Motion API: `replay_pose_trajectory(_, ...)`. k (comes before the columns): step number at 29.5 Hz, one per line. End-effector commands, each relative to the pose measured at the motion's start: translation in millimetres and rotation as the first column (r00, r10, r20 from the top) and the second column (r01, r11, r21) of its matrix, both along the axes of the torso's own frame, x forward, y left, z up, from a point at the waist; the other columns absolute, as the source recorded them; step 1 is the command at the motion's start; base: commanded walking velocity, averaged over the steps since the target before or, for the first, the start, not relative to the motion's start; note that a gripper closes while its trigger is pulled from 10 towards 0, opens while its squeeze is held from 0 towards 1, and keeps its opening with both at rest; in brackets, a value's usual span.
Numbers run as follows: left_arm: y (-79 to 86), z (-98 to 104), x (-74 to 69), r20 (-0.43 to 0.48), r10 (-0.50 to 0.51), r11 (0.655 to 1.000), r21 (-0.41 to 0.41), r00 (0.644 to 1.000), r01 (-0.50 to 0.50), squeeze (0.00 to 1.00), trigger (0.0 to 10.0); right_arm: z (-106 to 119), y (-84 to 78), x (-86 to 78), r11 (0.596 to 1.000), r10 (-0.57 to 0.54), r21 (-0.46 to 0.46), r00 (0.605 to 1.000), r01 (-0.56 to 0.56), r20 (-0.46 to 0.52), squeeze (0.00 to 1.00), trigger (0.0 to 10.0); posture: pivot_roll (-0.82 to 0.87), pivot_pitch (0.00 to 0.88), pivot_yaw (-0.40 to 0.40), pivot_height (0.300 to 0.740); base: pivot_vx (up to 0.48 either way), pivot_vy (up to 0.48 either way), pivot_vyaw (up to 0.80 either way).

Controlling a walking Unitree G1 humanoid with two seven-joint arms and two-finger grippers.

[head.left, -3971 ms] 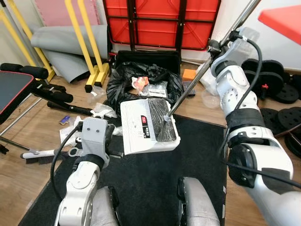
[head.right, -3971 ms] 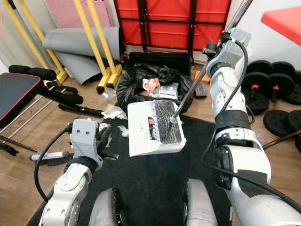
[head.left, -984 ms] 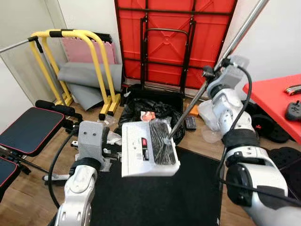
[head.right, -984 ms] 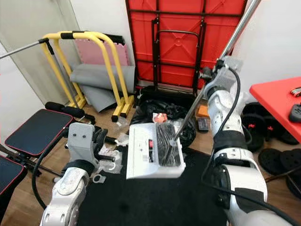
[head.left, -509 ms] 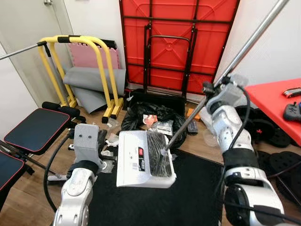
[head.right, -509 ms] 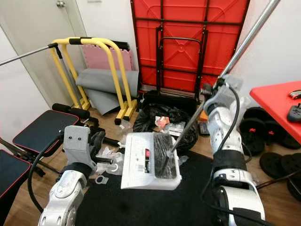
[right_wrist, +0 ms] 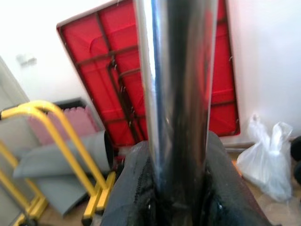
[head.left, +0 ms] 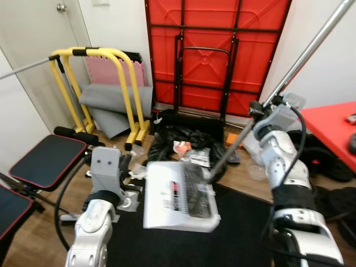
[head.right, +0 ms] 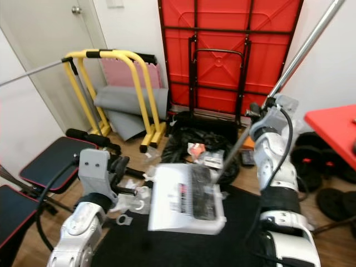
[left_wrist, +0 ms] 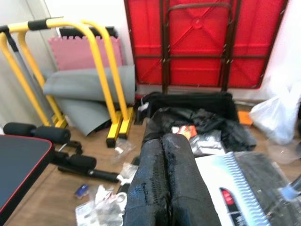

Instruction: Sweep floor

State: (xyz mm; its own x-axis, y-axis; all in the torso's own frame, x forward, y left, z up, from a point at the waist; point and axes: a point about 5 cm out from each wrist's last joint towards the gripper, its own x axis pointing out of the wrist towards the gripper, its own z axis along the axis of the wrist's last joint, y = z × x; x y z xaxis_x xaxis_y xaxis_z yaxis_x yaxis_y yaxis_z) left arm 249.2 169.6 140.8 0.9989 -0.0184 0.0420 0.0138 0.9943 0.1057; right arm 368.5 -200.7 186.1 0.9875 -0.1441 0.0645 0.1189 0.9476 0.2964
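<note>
**Dustpan raised over mat, litter not yet reached**

Right pincer (right_wrist: 175,188): my two black fingers are clamped either side of the chrome pole (head.left: 311,53), which runs steeply up past my shoulder. I hold it high on the shaft, I judge, to get leverage for steering the dustpan. The pole slopes down to the white dustpan, which sits over the far edge of the black mat (head.left: 233,233). Dustpan appears tilted and blurred in both eye views; I cannot tell whether it touches the mat.

Left pincer (left_wrist: 164,186): fingers pressed together, nothing between them. It points out toward the dustpan and the litter, and seems held forward just to stay clear of the pole.

Litter: crumpled plastic and paper scraps (left_wrist: 101,205) lie on the wooden floor (head.left: 33,233) between the mat and the weight bench (head.left: 41,158). A black rubbish bag (head.left: 178,142) lies open beyond the dustpan with wrappers on it, in front of the folded red table (head.left: 217,50) leaning on the wall. Yellow bars (head.left: 105,83) and grey rolled mats stand further left.

Writing: the dustpan carries a red label patch with pale marks (left_wrist: 225,197); too blurred to read. No other legible text.

Judgement: sweeping is at an early stage; scraps beside the mat remain uncollected.
</note>
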Motion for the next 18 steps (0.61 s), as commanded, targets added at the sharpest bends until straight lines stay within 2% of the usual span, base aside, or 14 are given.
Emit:
replay_pose_trajectory(1, -1.5, 2, -0.8, 0.006, -0.005, 1.0, -0.01, 1.0, 0.005, 0.0, 10.0, 18, -4.1, -1.8, 1.0, -0.015, 0.027, 0.996, 0.012, 0.084, 0.0, 10.0, -0.1, 0.003, -0.03, 0.74, 0.292, 0.0, 0.0)
replay_pose_trajectory(10, -3.1, 1, -1.7, 0.006, -0.017, 1.0, -0.011, 1.0, 0.017, 0.0, 10.0, 23, 1.7, -4.9, 1.0, 0.017, 0.004, 0.993, -0.018, 0.113, 0.0, 10.0, -0.1, 0.005, -0.029, 0.74, 0.295, 0.0, 0.0)
replay_pose_trajectory(18, -3.3, 0, -2.1, 0.003, -0.017, 1.0, -0.011, 1.0, 0.017, 0.0, 10.0, 15, 6.4, -8.8, 0.999, 0.035, -0.02, 0.995, -0.033, 0.093, 0.0, 10.0, -0.1, 0.0, -0.034, 0.74, 0.3, 0.0, 0.0)
